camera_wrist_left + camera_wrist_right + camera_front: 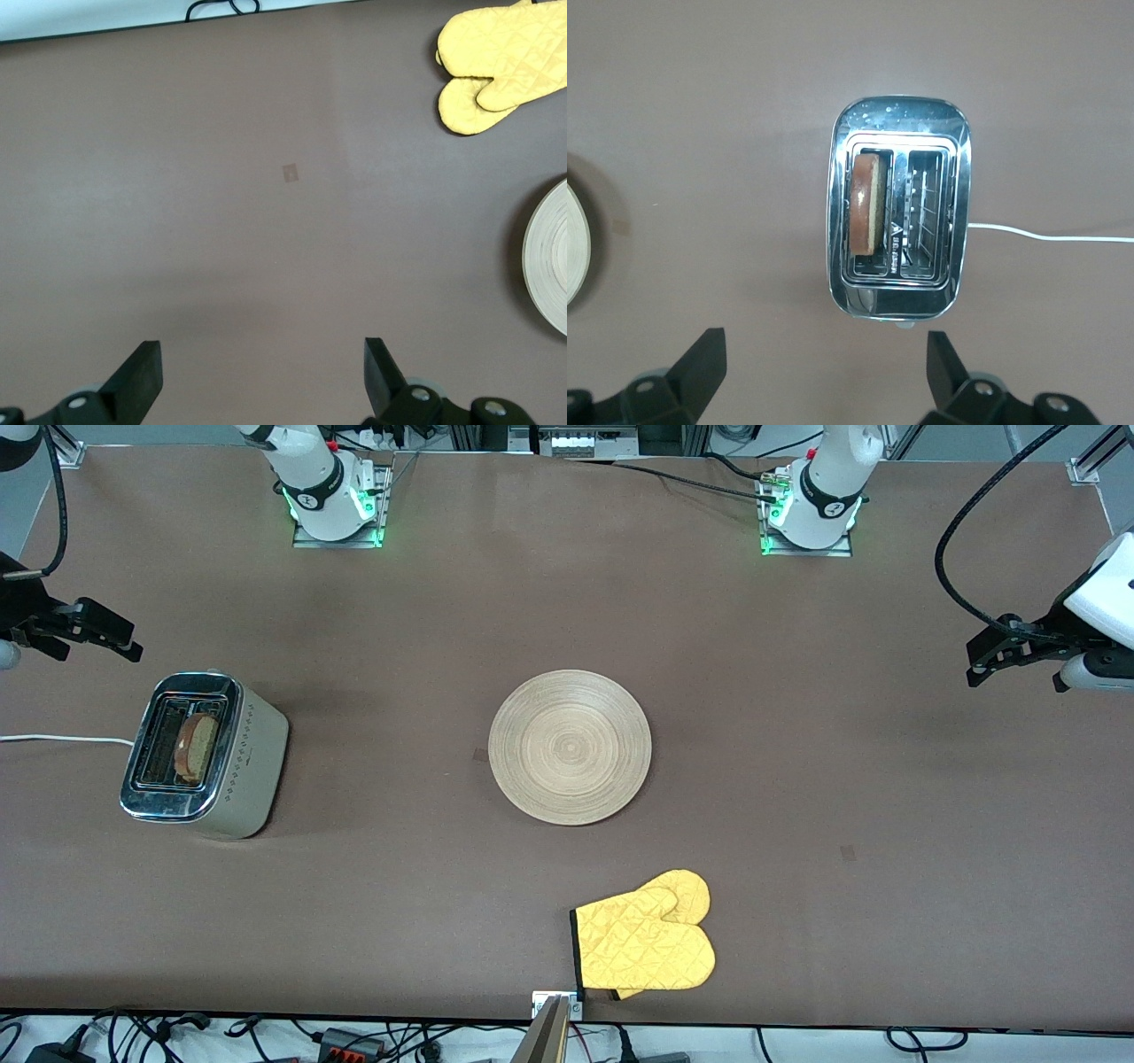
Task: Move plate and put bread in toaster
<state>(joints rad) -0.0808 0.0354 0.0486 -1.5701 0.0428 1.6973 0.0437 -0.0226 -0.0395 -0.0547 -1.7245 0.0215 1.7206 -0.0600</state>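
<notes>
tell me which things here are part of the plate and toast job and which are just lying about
Part of the job:
- plate, bare, mid-table
- bread, standing in one toaster slot
- toaster, toward the right arm's end
- left gripper and right gripper, both open, waiting at the table's ends

Just lying about:
- yellow oven mitts, nearer the front camera than the plate

The front view looks down from high across the table [797, 717], facing both bases. Each wrist view looks straight down from well above. The right one shares the toaster [898, 208] and plate [570, 747] edge with it; the left one shares the mitt [500, 66] and plate edge.
</notes>
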